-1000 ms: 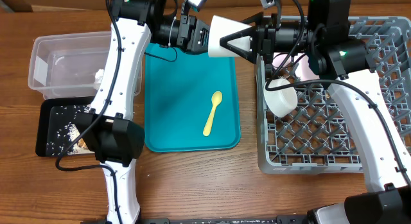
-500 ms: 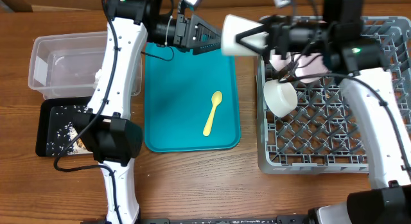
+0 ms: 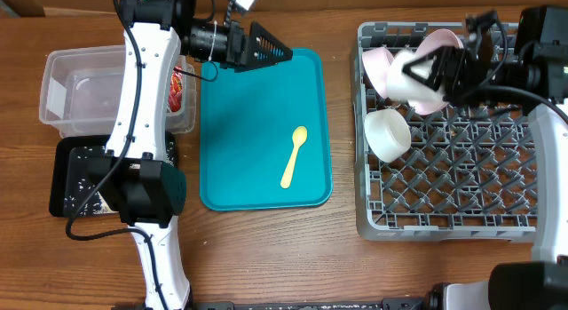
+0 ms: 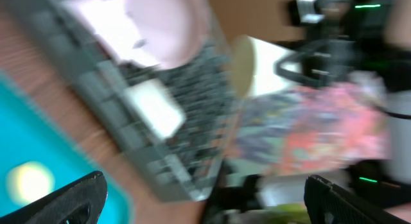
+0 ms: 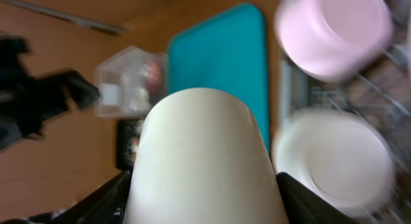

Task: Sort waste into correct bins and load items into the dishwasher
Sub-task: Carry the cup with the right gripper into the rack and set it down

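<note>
Two grippers, two states: the right gripper is clamped on the small white cup, holding it over the grey dish rack near its far left corner, close to a white bowl and a pale pink dish. The left gripper is spread wide and empty over the teal tray. A second ago both grippers met at the cup above the tray's corner.

A smooth teal plastic tray and grey plastic rack on a wood-grain table; the white cup appears matt.
</note>
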`<state>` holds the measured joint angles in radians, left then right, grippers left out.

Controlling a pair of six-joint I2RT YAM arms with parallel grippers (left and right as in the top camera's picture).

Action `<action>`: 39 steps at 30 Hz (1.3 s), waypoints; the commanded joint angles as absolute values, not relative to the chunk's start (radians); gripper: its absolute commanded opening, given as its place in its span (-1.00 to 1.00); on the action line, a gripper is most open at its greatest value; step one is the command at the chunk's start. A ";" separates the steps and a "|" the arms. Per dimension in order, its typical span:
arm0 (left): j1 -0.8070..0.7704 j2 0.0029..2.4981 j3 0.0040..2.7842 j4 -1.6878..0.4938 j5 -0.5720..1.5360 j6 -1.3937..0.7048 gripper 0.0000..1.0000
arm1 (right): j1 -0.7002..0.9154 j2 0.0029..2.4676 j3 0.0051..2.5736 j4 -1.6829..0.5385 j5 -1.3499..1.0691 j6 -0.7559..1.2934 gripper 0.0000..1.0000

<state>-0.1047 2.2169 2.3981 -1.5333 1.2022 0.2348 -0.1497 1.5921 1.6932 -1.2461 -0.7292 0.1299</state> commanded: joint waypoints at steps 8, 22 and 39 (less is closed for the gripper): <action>-0.134 2.206 2.418 -1.504 0.596 0.112 1.00 | -0.112 1.478 1.812 -1.631 -0.144 0.242 0.01; -0.138 2.207 2.418 -1.489 0.538 0.070 1.00 | -0.099 1.491 1.552 -1.570 -0.071 0.360 0.01; -0.141 2.207 2.418 -1.492 0.539 0.063 1.00 | 0.001 1.531 1.243 -1.294 -0.001 0.410 0.04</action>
